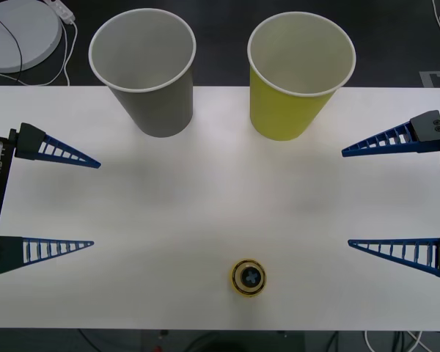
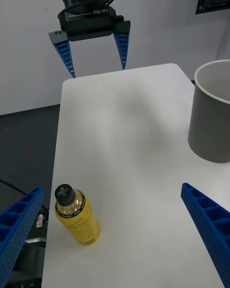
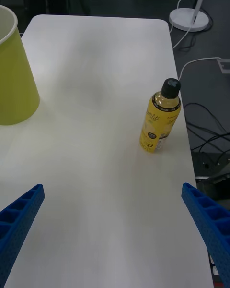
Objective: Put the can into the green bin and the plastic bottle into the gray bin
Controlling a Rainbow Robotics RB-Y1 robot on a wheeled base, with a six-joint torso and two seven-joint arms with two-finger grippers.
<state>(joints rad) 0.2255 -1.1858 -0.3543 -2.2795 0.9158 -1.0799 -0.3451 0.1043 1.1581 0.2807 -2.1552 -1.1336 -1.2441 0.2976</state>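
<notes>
The gray bin (image 1: pixel 141 70) stands at the table's far edge, left of the green bin (image 1: pixel 301 73); both are upright with nothing visible inside. The plastic bottle (image 1: pixel 248 277), yellow with a black cap, stands upright near the front edge, slightly right of centre. My left gripper (image 1: pixel 95 204) hovers open at the left side and my right gripper (image 1: pixel 346 198) open at the right, both far from the bottle. The right wrist view has the bottle (image 2: pixel 76 216), the gray bin (image 2: pixel 213 110) and the left gripper (image 2: pixel 98 72) opposite. The left wrist view has the bottle (image 3: pixel 160 117) and the green bin (image 3: pixel 14 77). The can is out of view.
The white table (image 1: pixel 205 183) spreads wide between the two grippers. A round white stand base (image 1: pixel 18 33) with a cable sits on the floor behind the far left corner. More cables (image 3: pixel 206 125) lie on the floor past the front edge.
</notes>
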